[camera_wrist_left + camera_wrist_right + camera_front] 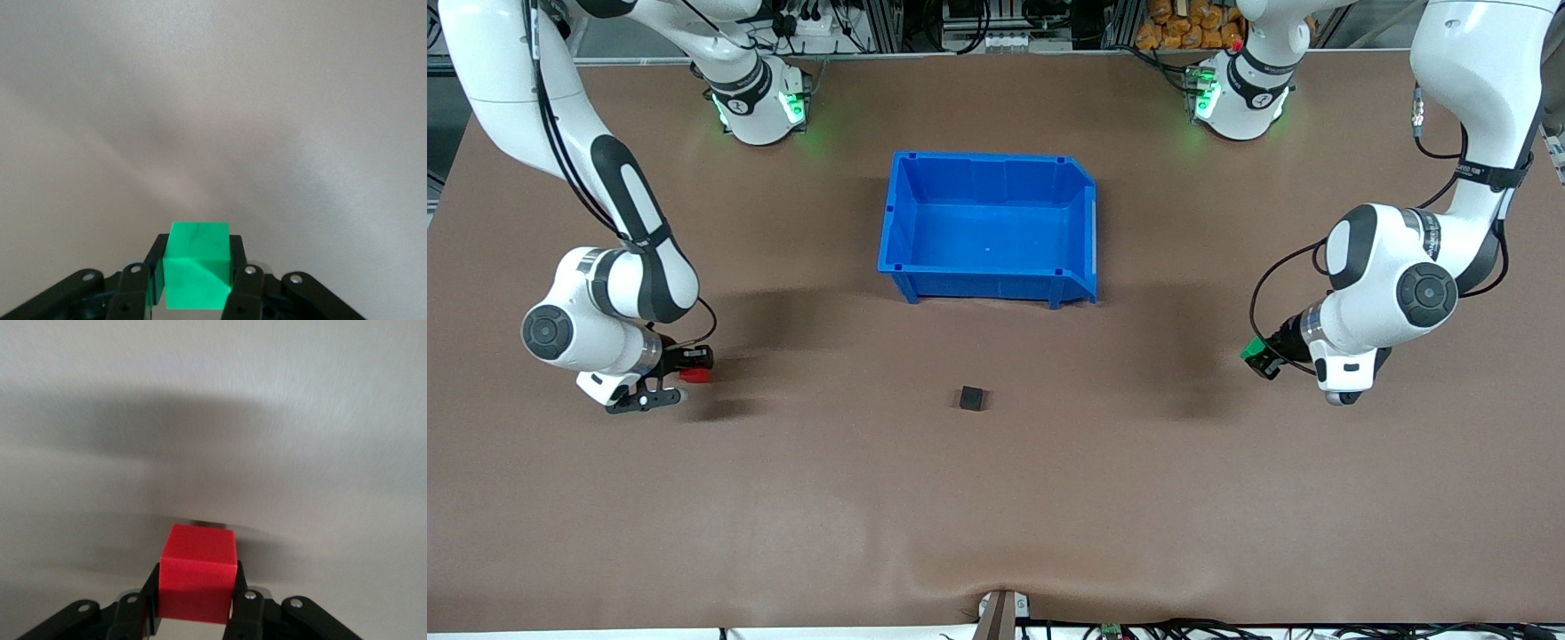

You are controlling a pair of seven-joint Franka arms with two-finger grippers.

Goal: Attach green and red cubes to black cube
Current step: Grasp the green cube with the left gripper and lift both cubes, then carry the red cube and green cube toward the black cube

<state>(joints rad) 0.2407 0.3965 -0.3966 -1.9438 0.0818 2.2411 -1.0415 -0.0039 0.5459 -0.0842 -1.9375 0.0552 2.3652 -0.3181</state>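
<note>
Grippers both grasp: left gripper [1261, 358] clamps the small green cube [1254, 352], right gripper [690, 366] the small red cube [695, 375]; the matte black cube [972, 398] sits on the table between them, about midway.

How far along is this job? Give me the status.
Done: the left gripper is shut on the green cube, the right gripper on the red cube. Left: neither touches the black cube, alone on the table.
</note>
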